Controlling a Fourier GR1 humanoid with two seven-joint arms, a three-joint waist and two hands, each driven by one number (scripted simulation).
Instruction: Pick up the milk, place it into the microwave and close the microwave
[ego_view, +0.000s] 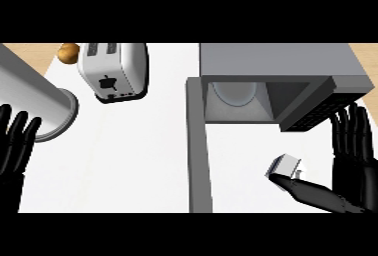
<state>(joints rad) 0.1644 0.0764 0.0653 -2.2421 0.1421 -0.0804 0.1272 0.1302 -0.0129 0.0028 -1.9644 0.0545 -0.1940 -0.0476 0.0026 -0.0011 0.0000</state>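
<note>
A small white and grey milk carton (286, 165) lies on the white counter (133, 165), in front of the grey microwave (280, 62). The microwave's door (198, 150) stands swung open toward me, and a glass turntable (238, 94) shows inside. My right hand (353, 165) is at the right edge, fingers straight and pointing up, its thumb stretched left and touching the carton's near side. My left hand (15, 147) rests open at the left edge, fingers up.
A silver toaster (114, 70) stands at the back left with a brown, round item (69, 53) to its left. A large grey cylinder (37, 102) sits at the left, close to my left hand.
</note>
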